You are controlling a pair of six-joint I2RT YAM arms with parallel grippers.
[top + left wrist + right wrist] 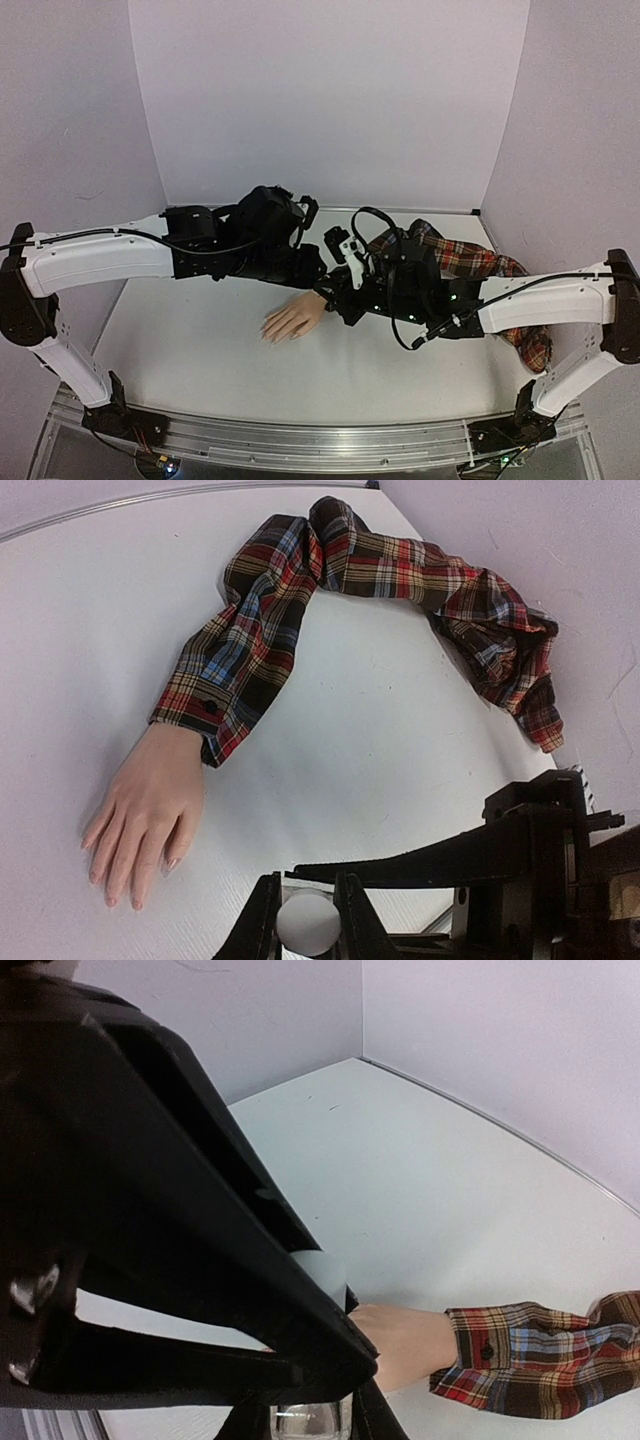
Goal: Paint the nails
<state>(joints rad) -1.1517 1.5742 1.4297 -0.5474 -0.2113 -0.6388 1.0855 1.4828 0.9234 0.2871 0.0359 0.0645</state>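
Left gripper (pixel 306 895) pinches one white cap (pixel 308 925); one mannequin hand (pixel 145 815) lies palm down in the middle of the table (pixel 400 740), nails (pixel 172 862) toward its near-left corner. Right gripper (pixel 310 1412) is clamped on one clear bottle (pixel 310 1424). From above, left arm (pixel 100 258) and right arm (pixel 545 300) stretch inward, meeting over the mannequin wrist

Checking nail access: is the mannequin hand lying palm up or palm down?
Palm down: the mannequin hand lies flat, its nails facing up.
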